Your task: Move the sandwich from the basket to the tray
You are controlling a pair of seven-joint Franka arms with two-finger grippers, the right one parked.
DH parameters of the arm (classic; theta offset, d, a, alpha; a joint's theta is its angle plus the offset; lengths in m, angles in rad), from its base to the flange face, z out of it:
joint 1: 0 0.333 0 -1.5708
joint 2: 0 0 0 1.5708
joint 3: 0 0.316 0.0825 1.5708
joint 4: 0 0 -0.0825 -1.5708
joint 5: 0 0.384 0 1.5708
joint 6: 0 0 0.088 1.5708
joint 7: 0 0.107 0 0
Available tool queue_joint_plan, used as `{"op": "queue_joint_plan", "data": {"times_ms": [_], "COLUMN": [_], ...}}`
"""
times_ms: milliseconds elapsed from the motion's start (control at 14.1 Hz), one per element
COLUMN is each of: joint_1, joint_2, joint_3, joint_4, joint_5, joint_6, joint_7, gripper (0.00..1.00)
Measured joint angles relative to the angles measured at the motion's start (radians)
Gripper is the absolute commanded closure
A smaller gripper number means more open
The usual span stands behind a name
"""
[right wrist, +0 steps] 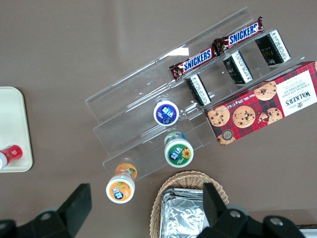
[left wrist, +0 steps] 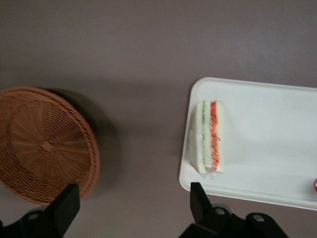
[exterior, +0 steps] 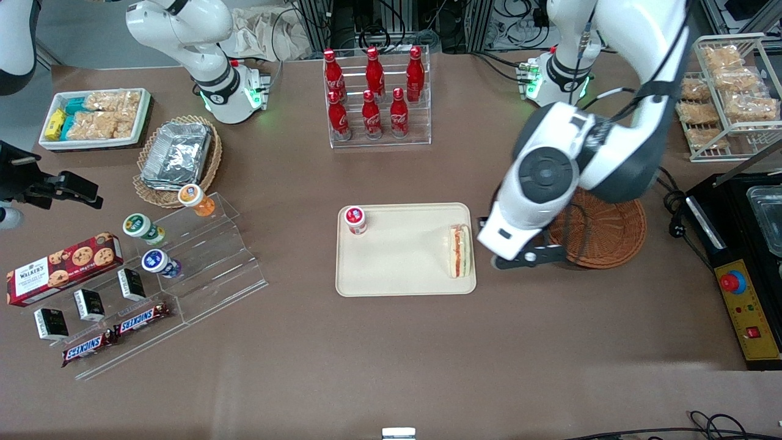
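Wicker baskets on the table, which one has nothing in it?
The reddish-brown basket beside the tray, to one side of the open gripper. The tan basket holds a foil container.

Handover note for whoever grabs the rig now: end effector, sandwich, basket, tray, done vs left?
End effector: open, holding nothing, over bare table between tray and basket.
Sandwich: lying on the tray, at the edge nearest the basket.
Basket: empty, beside the tray toward the working arm's end.
Done: the sandwich is placed and released.
Left: probably only pulling the arm away.
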Motion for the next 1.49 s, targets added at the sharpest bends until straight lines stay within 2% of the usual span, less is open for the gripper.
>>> {"op": "queue_joint_plan", "data": {"times_ms": [284,426,781,994,1135,1490], "joint_1": [0.160,0.199,0.205,0.206,0.207,0.203], "joint_2": [-0.068,-0.096,-0.146,-0.172,-0.183,-0.183], "joint_3": [0.009,0.060,0.283,0.395,0.424,0.420], "joint_4": [0.001,0.001,0.000,0.000,-0.001,-0.005], "joint_5": [-0.020,-0.028,-0.123,-0.167,-0.171,-0.171], "joint_6": [-0.013,-0.038,-0.055,-0.056,-0.056,-0.056], "joint_7": [0.172,0.284,0.583,0.693,0.707,0.707], "gripper": [0.01,0.01,0.00,0.00,0.00,0.00]}}
